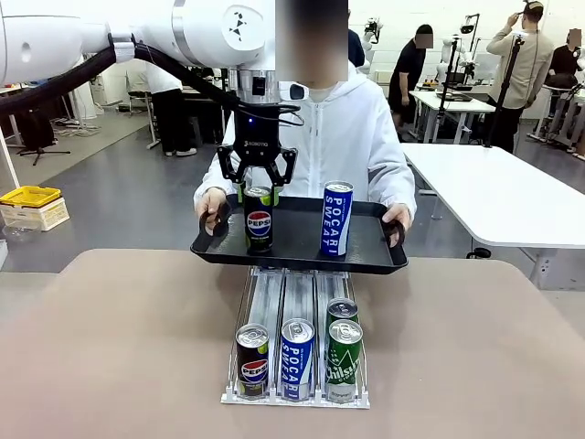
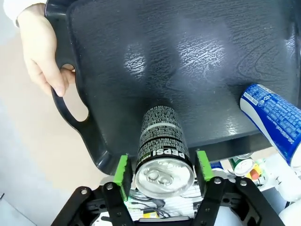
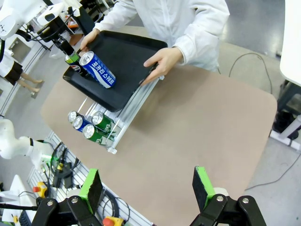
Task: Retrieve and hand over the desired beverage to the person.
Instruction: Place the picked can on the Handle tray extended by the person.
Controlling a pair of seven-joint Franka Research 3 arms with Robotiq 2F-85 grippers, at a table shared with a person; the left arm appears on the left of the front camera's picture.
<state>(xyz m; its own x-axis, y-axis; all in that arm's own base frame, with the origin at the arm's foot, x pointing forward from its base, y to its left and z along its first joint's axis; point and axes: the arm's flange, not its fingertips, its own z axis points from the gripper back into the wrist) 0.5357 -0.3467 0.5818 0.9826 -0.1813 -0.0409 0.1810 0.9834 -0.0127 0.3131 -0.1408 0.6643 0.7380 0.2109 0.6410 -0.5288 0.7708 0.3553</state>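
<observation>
A black Pepsi can (image 1: 259, 219) stands upright on the black tray (image 1: 297, 242) that the person (image 1: 347, 128) in a white jacket holds by both handles over the table's far edge. My left gripper (image 1: 257, 183) hangs straight above this can. In the left wrist view its green pads (image 2: 123, 170) flank the top of the Pepsi can (image 2: 162, 141) with a small gap on each side, so it is open. A blue Pocari Sweat can (image 1: 336, 218) stands to the right on the tray. My right gripper (image 3: 148, 188) hovers open and empty above the brown table.
A clear can rack (image 1: 297, 347) near the table's front holds a Pepsi, a Pocari Sweat and two green cans. The person's hand (image 2: 40, 47) grips the tray handle close to my left gripper. A white table (image 1: 494, 192) stands at back right.
</observation>
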